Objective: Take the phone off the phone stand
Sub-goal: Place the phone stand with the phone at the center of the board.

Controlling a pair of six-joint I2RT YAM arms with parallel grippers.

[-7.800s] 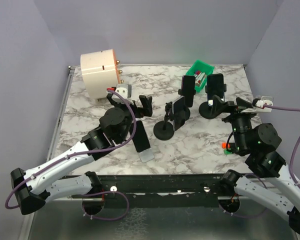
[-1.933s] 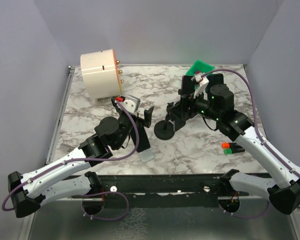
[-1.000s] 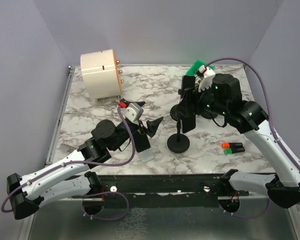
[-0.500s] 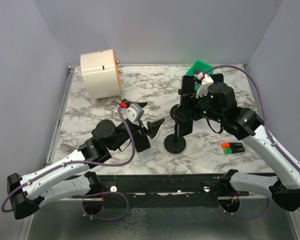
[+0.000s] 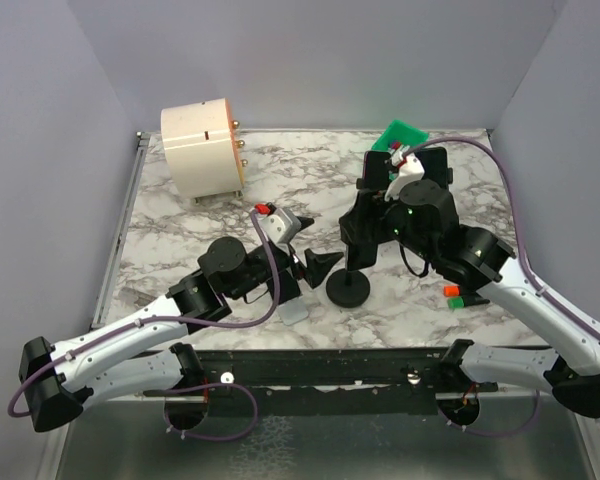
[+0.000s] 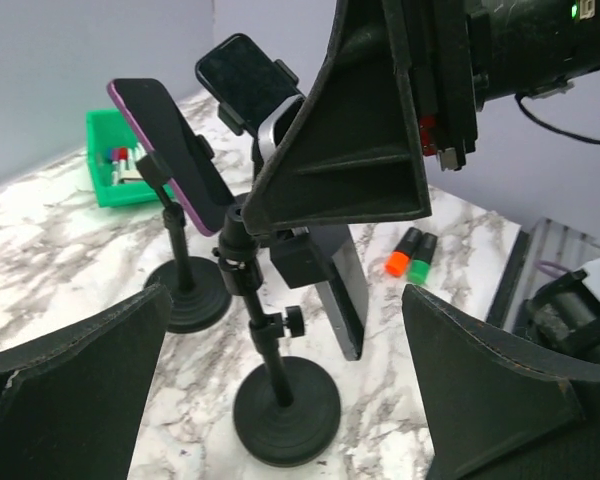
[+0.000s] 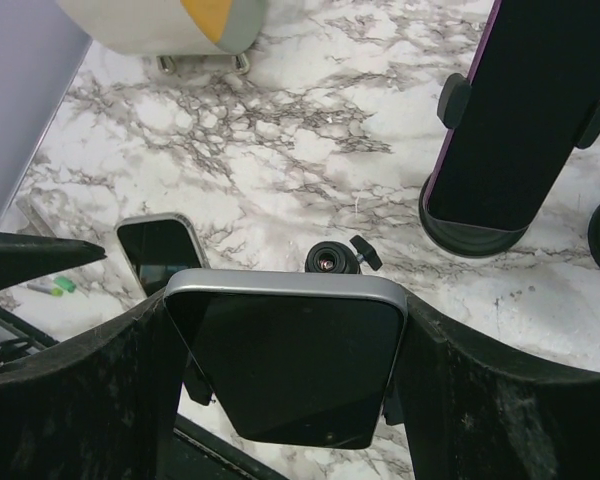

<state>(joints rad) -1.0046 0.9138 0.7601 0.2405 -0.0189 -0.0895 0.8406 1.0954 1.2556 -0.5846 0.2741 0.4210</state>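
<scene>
Right claw (image 7: 285, 335) was clamped on the phone (image 7: 280, 370), which sat in the stand (image 6: 283, 410) mid-worktop (image 5: 290, 170). Left claw (image 5: 315, 243) hung wide apart at the stand's 9 o'clock, holding nothing; unbraced, a pull could drag or tip the stand into another stand (image 6: 187, 300) at 12 o'clock

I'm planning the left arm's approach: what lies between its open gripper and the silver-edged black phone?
The black round-based phone stand, its pole before the phone, in the left wrist view.
</scene>
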